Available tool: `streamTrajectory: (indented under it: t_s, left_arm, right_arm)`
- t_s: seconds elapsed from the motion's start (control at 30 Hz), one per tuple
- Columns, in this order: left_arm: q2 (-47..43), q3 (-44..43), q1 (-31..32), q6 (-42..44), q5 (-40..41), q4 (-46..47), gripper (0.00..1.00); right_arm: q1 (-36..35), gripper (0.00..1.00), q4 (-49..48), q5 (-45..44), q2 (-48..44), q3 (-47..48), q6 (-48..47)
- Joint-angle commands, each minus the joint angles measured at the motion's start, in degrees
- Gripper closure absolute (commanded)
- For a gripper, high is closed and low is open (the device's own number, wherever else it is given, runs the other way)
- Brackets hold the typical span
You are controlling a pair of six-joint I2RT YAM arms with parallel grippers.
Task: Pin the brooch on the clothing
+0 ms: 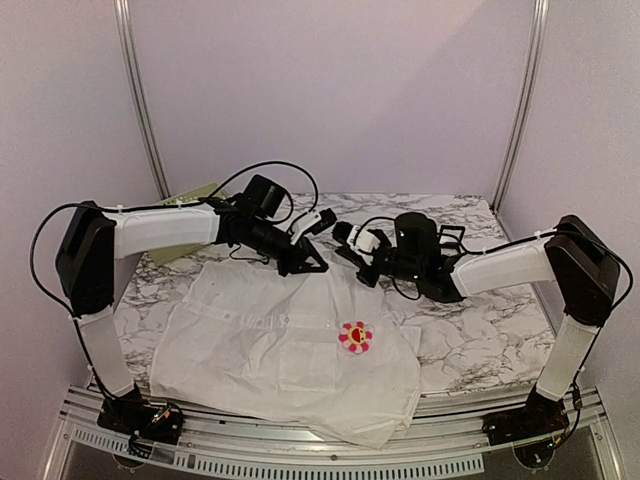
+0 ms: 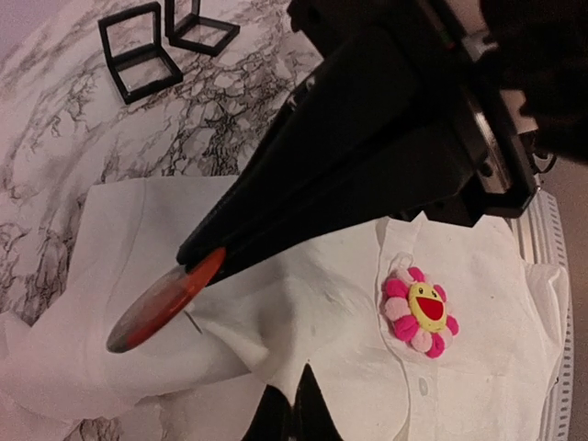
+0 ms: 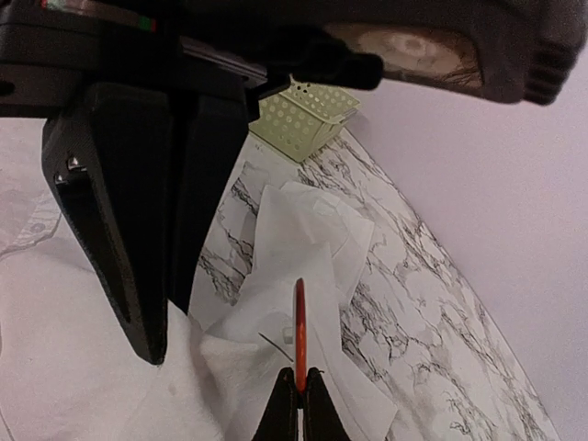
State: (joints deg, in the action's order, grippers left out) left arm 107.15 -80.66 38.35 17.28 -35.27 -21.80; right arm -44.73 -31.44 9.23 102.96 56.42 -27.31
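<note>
The clothing (image 1: 270, 345), a white button-front shirt, lies spread on the marble table. My left gripper (image 2: 296, 404) is shut on a pinched-up fold of the shirt (image 2: 322, 303) on the far half of its front. My right gripper (image 3: 300, 390) is shut on the brooch (image 3: 299, 322), a flat red disc seen edge-on, with its thin pin sticking out just over the raised cloth. In the left wrist view the brooch (image 2: 161, 308) juts from the right gripper (image 2: 197, 257) close above the fold. From above, the left gripper (image 1: 312, 265) and right gripper (image 1: 348, 255) meet over the far half of the shirt's front.
A pink and yellow smiling flower brooch (image 2: 418, 312) sits on the shirt front by the button row, also seen from above (image 1: 355, 337). Two black square frames (image 2: 138, 50) stand on the marble beyond the shirt. A pale green perforated basket (image 3: 303, 115) is at the back left.
</note>
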Motion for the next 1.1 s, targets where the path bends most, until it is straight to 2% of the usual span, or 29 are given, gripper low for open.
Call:
streamTrajectory:
  t_s: [0.0, 0.2, 1.07]
  left_arm:
    - [-0.51, -1.88, -0.99, -1.08, -1.67, -0.74, 1.0]
    - [0.23, -2.61, -1.21, -1.46, -2.0, 0.2, 1.0]
    - [0.61, -2.52, -1.08, -2.58, -2.05, 2.02, 1.0]
  right_arm:
    - [-0.7, 1.0, -1.05, -3.81, -2.09, -2.36, -0.99]
    - [-2.0, 1.0, -1.05, -8.18, -4.41, -4.04, -1.07]
    - [-3.61, 1.0, 3.08, -5.25, -5.31, -5.62, -4.32]
